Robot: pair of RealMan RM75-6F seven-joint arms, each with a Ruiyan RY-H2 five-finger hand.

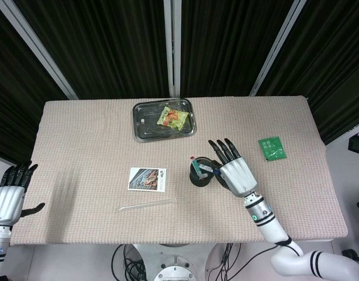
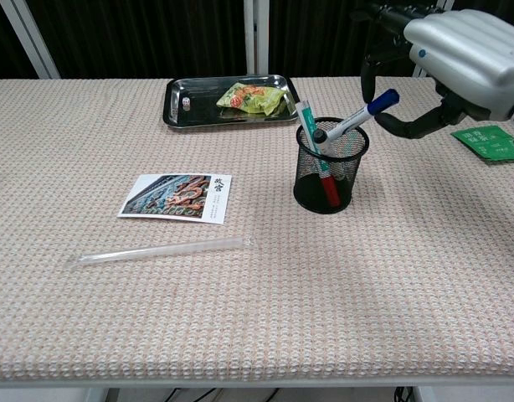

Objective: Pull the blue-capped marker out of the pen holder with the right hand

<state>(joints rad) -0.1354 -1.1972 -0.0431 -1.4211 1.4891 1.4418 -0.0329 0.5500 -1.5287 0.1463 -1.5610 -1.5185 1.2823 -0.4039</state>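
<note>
A black mesh pen holder [image 2: 328,172] [image 1: 199,175] stands right of the table's middle. The blue-capped marker [image 2: 357,119] leans out over its right rim, with its lower end still inside. My right hand [image 2: 458,50] [image 1: 237,175] hovers above and to the right of the holder and pinches the blue cap [image 2: 382,100] between thumb and a finger, its other fingers spread. A green-and-white pen [image 2: 305,121] and a black-capped pen stay in the holder. My left hand [image 1: 10,196] hangs beside the table's left edge, fingers apart and holding nothing.
A metal tray [image 2: 183,105] with a green snack packet [image 2: 250,97] sits at the back. A postcard [image 2: 177,198] and a clear plastic tube [image 2: 161,249] lie left of the holder. To the right lies a green sachet [image 2: 487,142].
</note>
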